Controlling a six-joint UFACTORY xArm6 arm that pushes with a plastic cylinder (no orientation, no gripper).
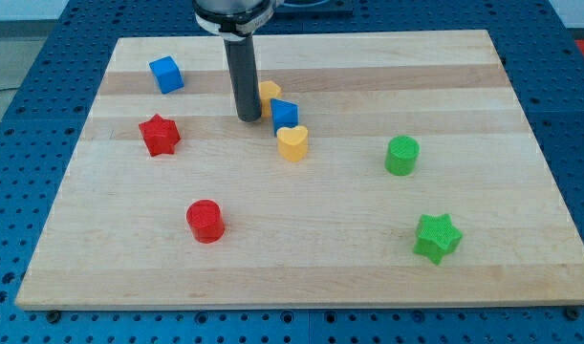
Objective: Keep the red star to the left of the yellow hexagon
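Tip (248, 118): bare rod, holding nothing, touching no block clearly. Red star (160, 135): well to tip's left, slightly lower in view. Yellow hexagon (269, 92): just right of tip, partly hidden behind blue block (285, 115). Star lies left of hexagon.

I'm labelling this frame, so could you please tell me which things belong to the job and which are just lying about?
Job:
- red star
- yellow hexagon, partly hidden behind the rod
- my tip, just left of the hexagon

Lying about:
- blue cube
- blue block
- yellow heart
- red cylinder
- green cylinder
- green star
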